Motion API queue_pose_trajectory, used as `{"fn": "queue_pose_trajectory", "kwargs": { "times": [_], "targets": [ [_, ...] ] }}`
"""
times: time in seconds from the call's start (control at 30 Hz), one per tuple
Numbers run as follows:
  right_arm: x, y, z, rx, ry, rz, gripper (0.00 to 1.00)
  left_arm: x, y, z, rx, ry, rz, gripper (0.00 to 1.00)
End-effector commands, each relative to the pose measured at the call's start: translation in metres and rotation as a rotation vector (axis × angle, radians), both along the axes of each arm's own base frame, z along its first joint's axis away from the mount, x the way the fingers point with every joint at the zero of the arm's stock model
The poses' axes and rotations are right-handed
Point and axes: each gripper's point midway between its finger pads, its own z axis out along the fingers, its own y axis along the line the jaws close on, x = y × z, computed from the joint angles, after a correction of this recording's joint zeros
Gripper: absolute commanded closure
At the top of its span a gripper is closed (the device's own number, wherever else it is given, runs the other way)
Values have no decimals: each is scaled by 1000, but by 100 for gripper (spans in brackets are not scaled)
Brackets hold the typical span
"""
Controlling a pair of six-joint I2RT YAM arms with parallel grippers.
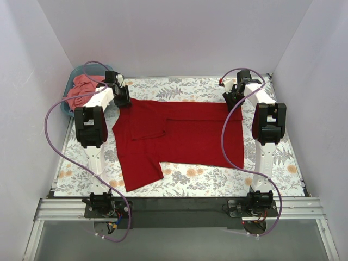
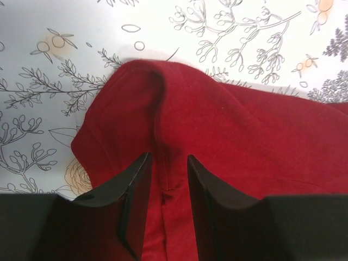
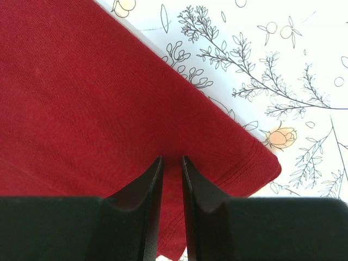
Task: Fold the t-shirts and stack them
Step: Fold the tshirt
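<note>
The red shirt (image 1: 179, 136) is deep red and plain, with no picture on it. It lies spread out flat and sideways in the middle of the flowery table cover (image 1: 190, 182). One flap is folded over on top of it near the left side. A wide part sticks out toward the near edge on the left. Its far left corner is pushed up into a little hump. The pink shirt (image 1: 81, 89) is crumpled up in a blue-green tub (image 1: 89, 67) at the far left corner.
</note>
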Motion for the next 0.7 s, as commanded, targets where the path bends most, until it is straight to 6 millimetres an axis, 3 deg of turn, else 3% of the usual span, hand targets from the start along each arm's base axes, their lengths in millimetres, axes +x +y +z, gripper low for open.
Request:
{"fn": "queue_pose_trajectory", "kwargs": {
  "times": [0.0,0.17,0.27,0.33,0.5,0.67],
  "targets": [
    [0,-11,-10,-48,19,-9,74,4,2,6,-2,-5,0,69],
    [0,-12,-12,-51,21,-9,75,3,1,2,-6,6,-1,72],
    [-1,-12,-12,-53,23,-8,75,3,-1,10,-15,-9,-5,77],
    [-1,-12,-14,-56,25,-5,75,6,0,16,-13,-27,1,87],
    [-1,-12,-13,-56,25,-7,75,1,-2,32,-18,-51,-5,100],
    [-1,-12,-14,-54,25,-6,75,-8,-3,49,-25,-70,-11,100]
  ]
}}
